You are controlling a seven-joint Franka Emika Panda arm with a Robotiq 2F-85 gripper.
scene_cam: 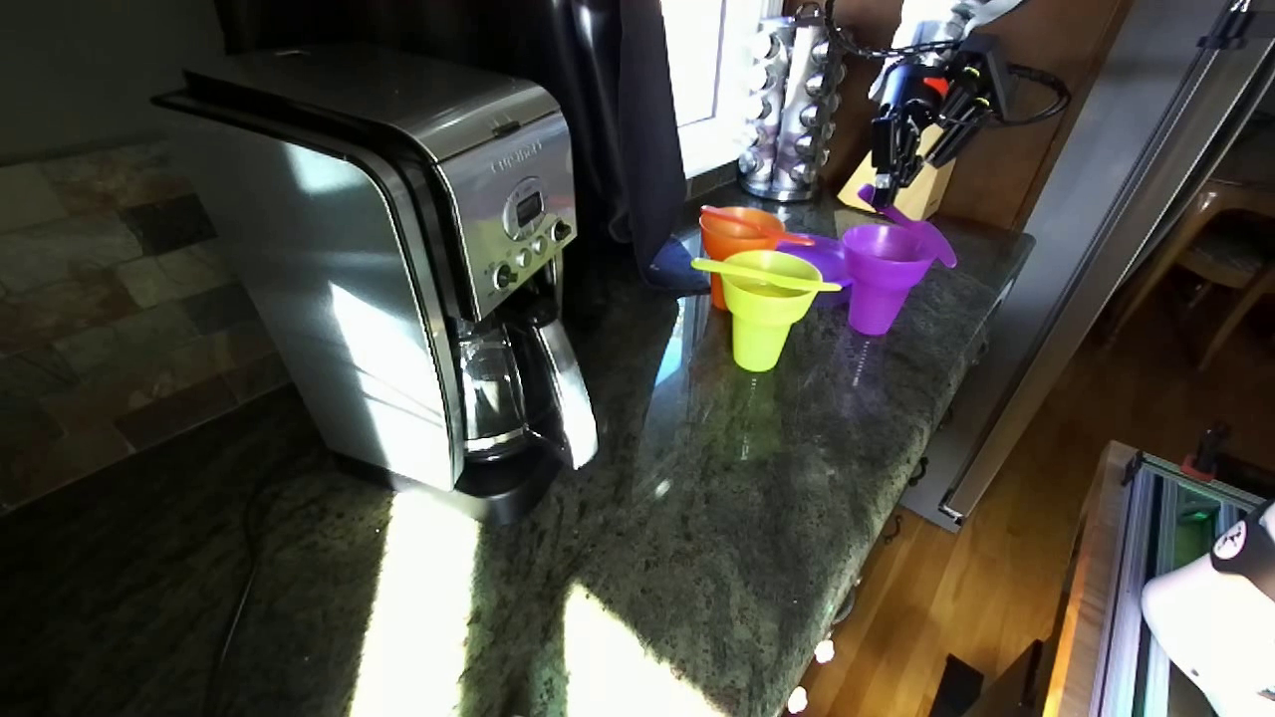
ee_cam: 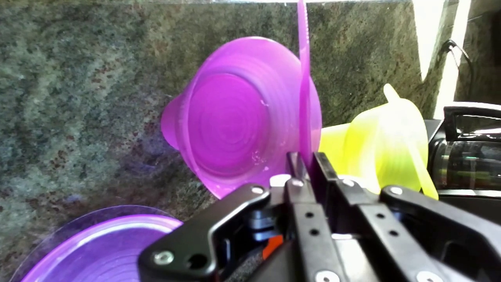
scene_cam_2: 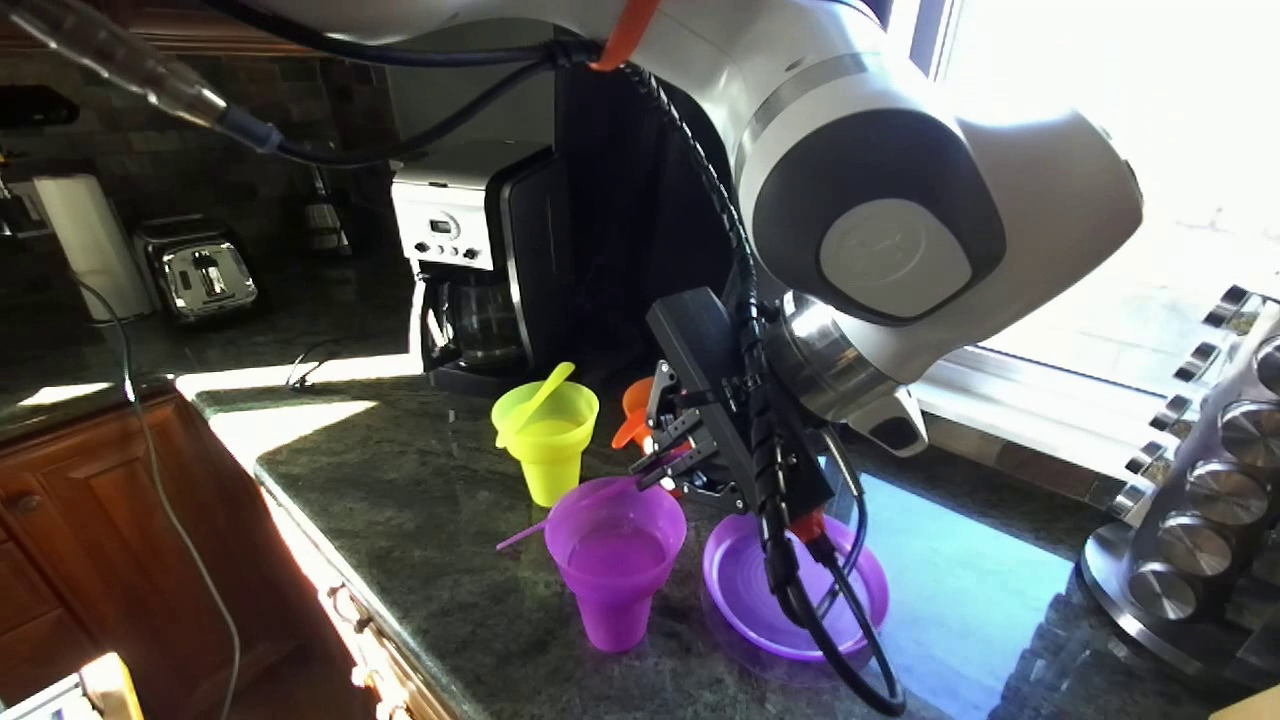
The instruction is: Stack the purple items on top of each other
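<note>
Gripper (ee_cam: 308,158): nearly closed, clamped on a slender purple plastic spoon (ee_cam: 304,86).
The spoon extends past the rim of a flared purple plastic cup (scene_cam_2: 615,565), upright on the dark speckled stone surface (scene_cam_2: 450,560); whether they touch cannot be determined. A shallow round purple plastic plate (scene_cam_2: 737,587) lies just beside this cup. Farther away stand a yellow-green plastic cup (scene_cam_2: 552,468) and an orange plastic cup (scene_cam: 720,245), then a silver-and-black coffee maker (scene_cam: 508,204).

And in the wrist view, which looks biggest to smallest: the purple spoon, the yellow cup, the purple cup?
Largest: purple cup
Middle: yellow cup, partly hidden
Smallest: purple spoon, long but thin
</note>
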